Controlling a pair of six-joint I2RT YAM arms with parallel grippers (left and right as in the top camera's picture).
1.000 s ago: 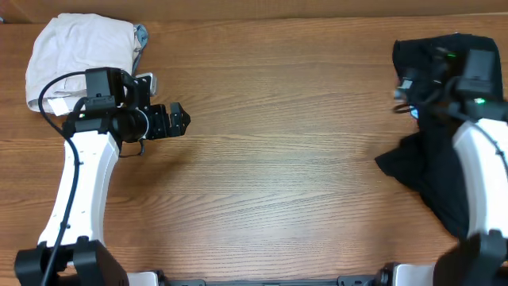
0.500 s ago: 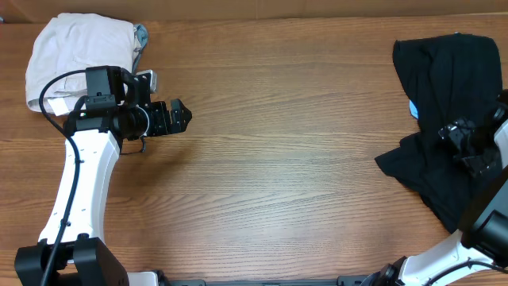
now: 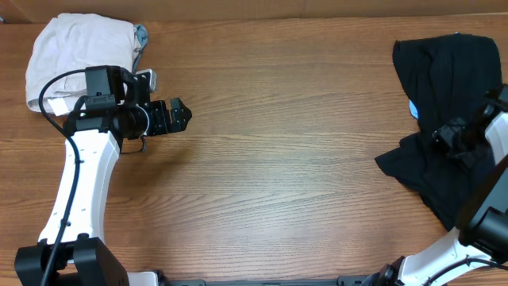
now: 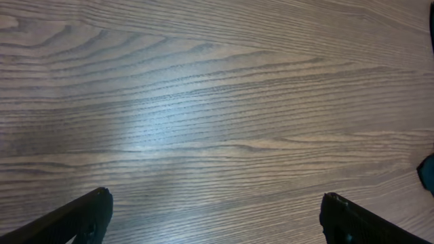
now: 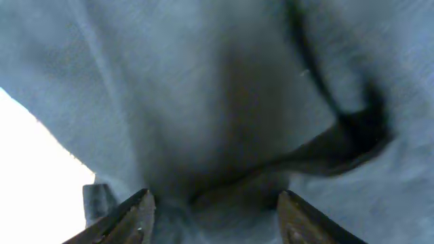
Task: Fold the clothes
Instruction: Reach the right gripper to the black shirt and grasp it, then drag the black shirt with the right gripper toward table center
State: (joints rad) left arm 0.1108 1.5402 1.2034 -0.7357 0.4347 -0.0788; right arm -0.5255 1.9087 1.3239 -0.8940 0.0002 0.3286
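The brown wooden table (image 3: 302, 143) under me is smooth and finely grained, with a soft sheen below my left gripper (image 4: 217, 220), whose fingers are matt black. The black cloth garments (image 3: 444, 71) at the right are matt, limp and wrinkled. The white cloth bundle (image 3: 75, 52) at the far left is matt and creased. My left arm's white shell (image 3: 79, 183) looks like smooth plastic.

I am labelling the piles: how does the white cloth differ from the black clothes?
The white cloth is a compact bundle at the far left; the black clothes lie spread and rumpled at the right edge. The right end effector is over the black clothes; none is over the white cloth. Both are wrinkled.
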